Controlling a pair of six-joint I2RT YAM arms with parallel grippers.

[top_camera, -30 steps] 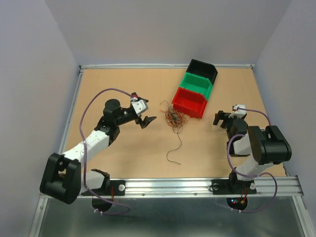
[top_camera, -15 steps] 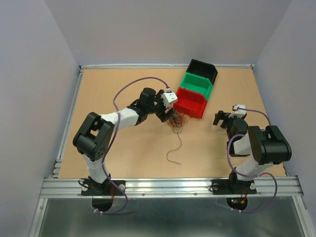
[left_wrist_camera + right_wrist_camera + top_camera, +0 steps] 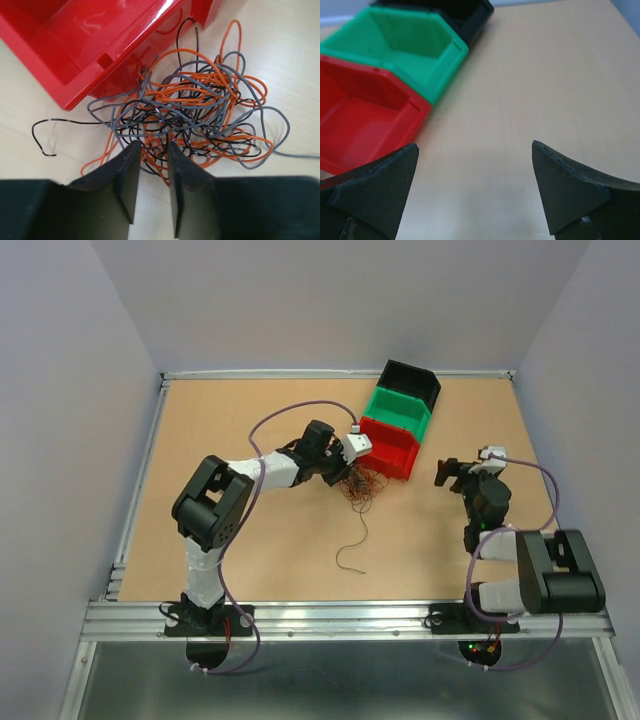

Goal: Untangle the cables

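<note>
The cables point(image 3: 357, 485) lie as one tangled clump of orange, grey and black wires point(image 3: 200, 107) on the table, against the front of the red bin point(image 3: 388, 448). One strand point(image 3: 352, 540) trails from the clump toward the near edge. My left gripper point(image 3: 345, 470) is down at the clump's left edge. In the left wrist view its jaws point(image 3: 152, 146) stand a narrow gap apart, with a few orange and black strands crossing between the tips. My right gripper point(image 3: 447, 475) is wide open over bare table right of the bins, with nothing between its fingertips point(image 3: 475, 145).
Three bins stand in a diagonal row: red point(image 3: 360, 125), green point(image 3: 400, 410) and black point(image 3: 410, 383), all without contents. A black strand with a hooked end point(image 3: 42, 127) sticks out left of the clump. A metal rail point(image 3: 350, 618) borders the table's near edge.
My left arm moved right and down to the clump, and its jaws narrowed from wide open to a small gap. The right arm's body shifted; its gripper rose slightly.
</note>
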